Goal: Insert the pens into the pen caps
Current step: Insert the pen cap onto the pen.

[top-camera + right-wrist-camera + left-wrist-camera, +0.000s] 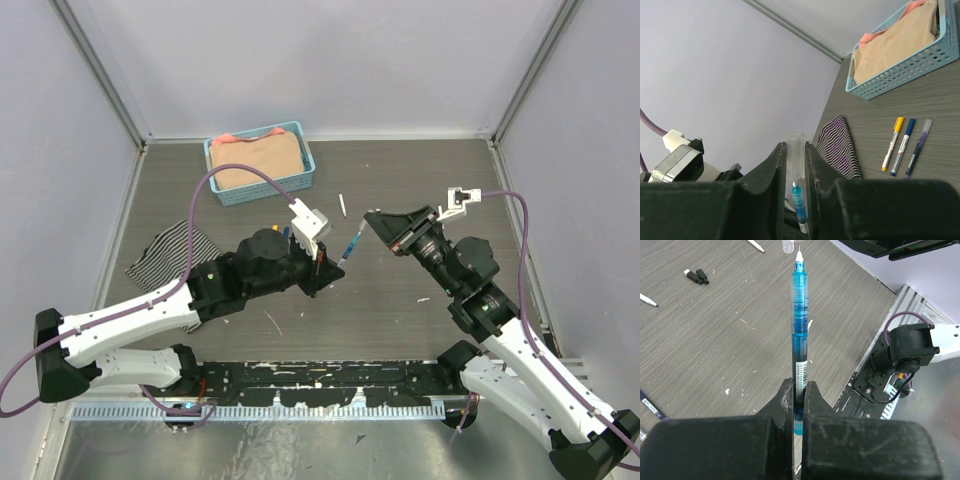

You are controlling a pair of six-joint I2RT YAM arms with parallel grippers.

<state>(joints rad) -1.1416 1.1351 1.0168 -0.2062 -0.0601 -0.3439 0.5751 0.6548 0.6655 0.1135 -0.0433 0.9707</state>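
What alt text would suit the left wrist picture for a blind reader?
The left hand clamps a blue pen, white tip pointing away toward a clear cap. Small black pieces lie on the grey table beyond.

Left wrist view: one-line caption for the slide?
Blue pen clamped in the left jaws, its white tip close beside a clear cap at the top edge.

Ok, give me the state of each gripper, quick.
Left gripper: closed, holding the blue pen.
Right gripper: closed, holding a clear cap between its fingers.
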